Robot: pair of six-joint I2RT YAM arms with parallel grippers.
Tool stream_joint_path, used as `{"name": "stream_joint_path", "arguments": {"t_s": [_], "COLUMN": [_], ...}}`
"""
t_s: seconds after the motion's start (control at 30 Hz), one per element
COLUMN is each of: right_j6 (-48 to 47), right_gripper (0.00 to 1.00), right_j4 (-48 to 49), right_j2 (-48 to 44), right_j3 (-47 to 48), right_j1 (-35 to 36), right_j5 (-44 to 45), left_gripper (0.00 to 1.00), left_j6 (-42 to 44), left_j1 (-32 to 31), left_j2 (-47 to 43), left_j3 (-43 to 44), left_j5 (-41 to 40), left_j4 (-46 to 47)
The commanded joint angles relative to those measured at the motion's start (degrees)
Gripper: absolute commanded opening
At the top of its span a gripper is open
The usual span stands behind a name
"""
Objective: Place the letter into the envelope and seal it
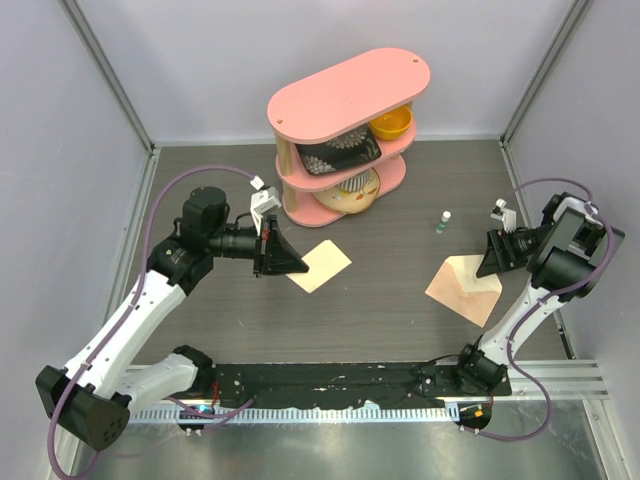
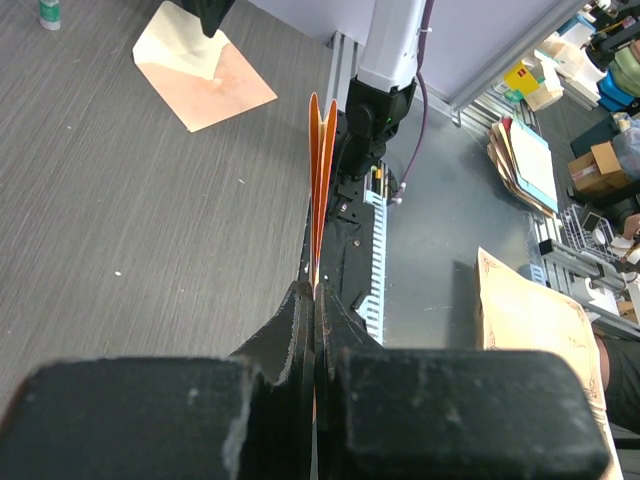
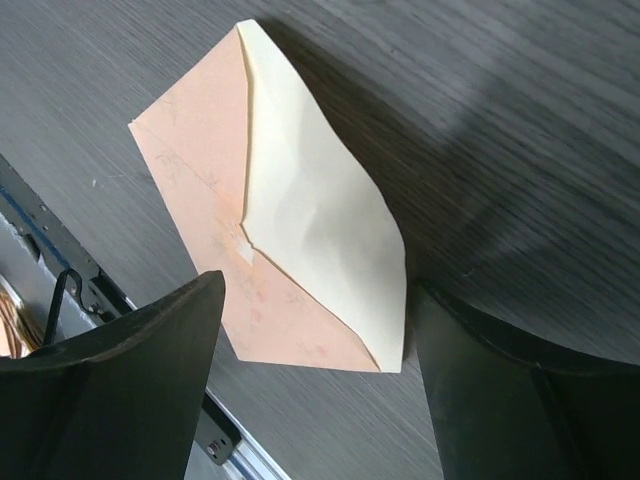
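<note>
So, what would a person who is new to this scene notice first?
Probably the pink oval three-tier shelf at the far middle of the table, with dishes on its tiers. Next, the left gripper shut on the pale cream paper letter, and the open right gripper above the peach-tan envelope, whose flap lies open.

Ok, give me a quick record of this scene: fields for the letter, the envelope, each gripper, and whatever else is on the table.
letter: pale cream sheet, apart from the envelope, one edge pinched
envelope: peach-tan, flat on the table, flap open
left gripper: shut on the letter
right gripper: open, over the envelope
other items: pink shelf at the back; small bottle behind the envelope
task state: letter not yet inside, envelope unsealed
</note>
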Motion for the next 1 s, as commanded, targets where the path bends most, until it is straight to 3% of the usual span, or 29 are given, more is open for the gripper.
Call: {"name": "stream_joint_path", "arguments": {"t_s": [0.0, 0.2, 0.3, 0.4, 0.43, 0.57, 0.67, 0.83, 0.87, 0.97], "right_j6": [-1.5, -4.7, -4.9, -5.4, -5.7, -7.8, -5.4, 10.5, 13.3, 23.3], "right_gripper": [0.79, 0.62, 0.49, 0.17, 0.01, 0.01, 0.01, 0.01, 0.01, 0.01], "right_j4": [1.2, 2.5, 4.6, 5.6, 4.6, -0.7, -4.0, 1.3, 2.4, 7.0], "right_j2": [0.0, -1.3, -4.0, -7.5, -8.4, -17.0, -23.0, -29.9, -30.6, -32.5], "right_j3": [-1.4, -5.6, -8.9, -11.3, -11.6, -11.9, -11.7, -12.1, -12.1, -12.7], "right_j1": [0.9, 2.0, 3.7, 4.8, 5.1, 8.9, 15.5, 30.2, 32.2, 40.6], "right_j5": [-2.0, -5.0, -5.3, -6.6, -7.8, -10.7, -14.4, -18.0, -18.4, -18.6], "left_gripper": [0.00, 0.00, 0.00, 0.00, 0.00, 0.00, 0.00, 0.00, 0.00, 0.00], "left_j6": [0.2, 0.1, 0.0, -0.1, 0.1, 5.6, 11.6, 30.9, 36.8, 43.8], "left_j1": [-0.1, -0.1, -0.1, -0.1, -0.1, -0.1, -0.4, -3.8, -6.3, -13.4], "left_j2": [-1.3, -1.0, -1.0, -1.0, -1.1, -2.4, -3.5, -3.3, -3.1, -2.3], "left_j3": [-0.5, -0.5, -1.0, -1.4, -1.6, -1.8, -1.4, 2.0, 3.2, 5.3], "left_j5": [0.7, 0.5, 0.5, 0.4, 0.2, -0.7, -2.1, -8.3, -12.8, -21.1], "left_j4": [2.8, 3.3, 3.6, 3.7, 3.7, -0.3, -4.2, -19.1, -20.9, -25.3]}}
